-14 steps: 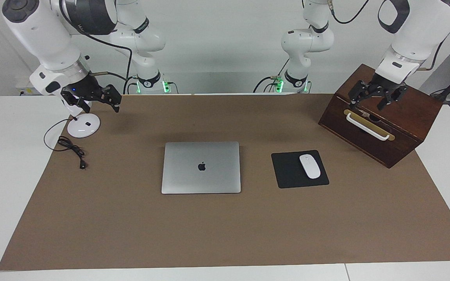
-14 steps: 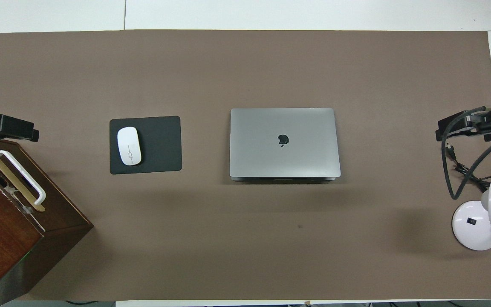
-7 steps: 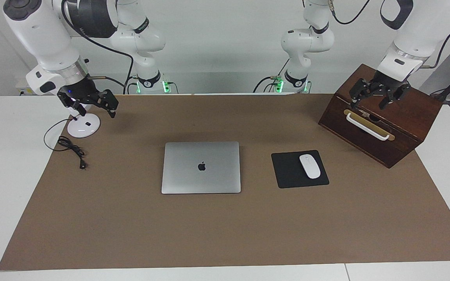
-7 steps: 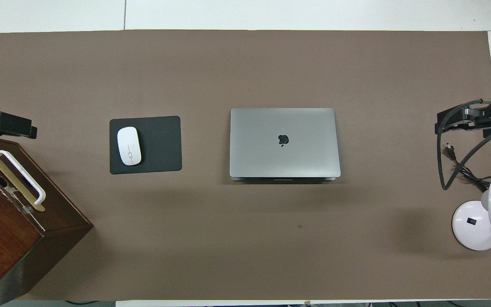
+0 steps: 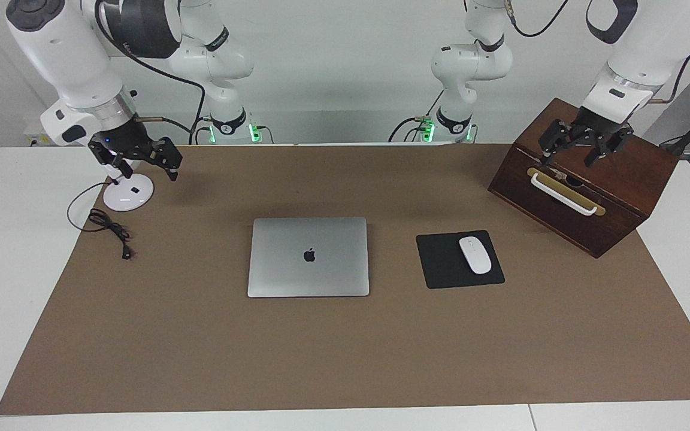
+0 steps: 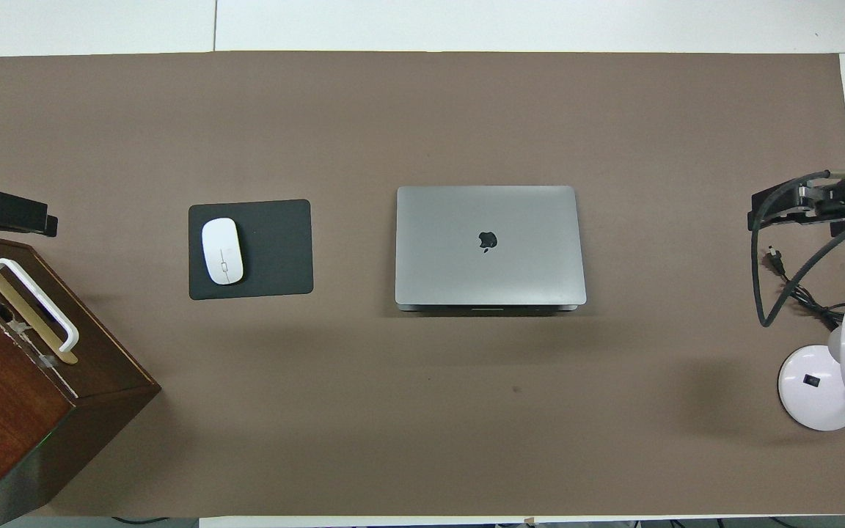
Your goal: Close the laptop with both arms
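The silver-grey laptop (image 5: pixel 308 256) lies flat on the brown mat in the middle of the table. Its lid is down and the dark apple logo faces up; it also shows in the overhead view (image 6: pixel 488 246). The keyboard and trackpad are hidden under the lid. My right gripper (image 5: pixel 138 160) hangs open and empty in the air over the mat near the black cable, well away from the laptop; it also shows in the overhead view (image 6: pixel 789 209). My left gripper (image 5: pixel 574 149) hangs open and empty over the wooden box, and its tip shows in the overhead view (image 6: pixel 8 213).
A dark wooden box (image 5: pixel 596 197) with a white handle stands at the left arm's end. A black mouse pad (image 5: pixel 441 263) with a white mouse (image 5: pixel 475 255) lies between the box and the laptop. A white lamp base (image 5: pixel 128 193) and a black cable (image 5: pixel 108 227) sit at the right arm's end.
Both grippers have stayed almost still, the right one near the lamp and the left one over the box. The laptop has not moved.
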Motion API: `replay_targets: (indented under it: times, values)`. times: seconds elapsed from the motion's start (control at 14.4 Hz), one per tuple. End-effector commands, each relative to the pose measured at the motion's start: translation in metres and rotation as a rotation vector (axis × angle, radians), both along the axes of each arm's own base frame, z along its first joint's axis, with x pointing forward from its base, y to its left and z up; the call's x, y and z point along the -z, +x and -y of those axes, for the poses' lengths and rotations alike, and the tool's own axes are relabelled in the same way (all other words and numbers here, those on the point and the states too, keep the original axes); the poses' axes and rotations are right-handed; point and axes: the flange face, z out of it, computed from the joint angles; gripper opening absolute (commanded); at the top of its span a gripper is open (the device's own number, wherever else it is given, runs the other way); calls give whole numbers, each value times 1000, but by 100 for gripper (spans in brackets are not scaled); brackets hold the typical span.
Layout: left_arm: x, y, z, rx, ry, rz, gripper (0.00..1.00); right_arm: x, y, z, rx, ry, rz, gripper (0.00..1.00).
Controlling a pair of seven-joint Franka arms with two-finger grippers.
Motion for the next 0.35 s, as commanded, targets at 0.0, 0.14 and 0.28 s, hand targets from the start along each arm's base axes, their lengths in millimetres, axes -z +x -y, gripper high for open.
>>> replay_targets:
  times: [0.0,0.14,0.28]
  values:
    - [-5,3,0,-11,7,16,100,0,0,-2,18,-16,18,100]
    - [-5,3,1,-8,3,19,100,0,1,0,8,-16,21,100]
    - [-5,3,1,-9,-1,21,100,0,1,0,6,-8,23,100]
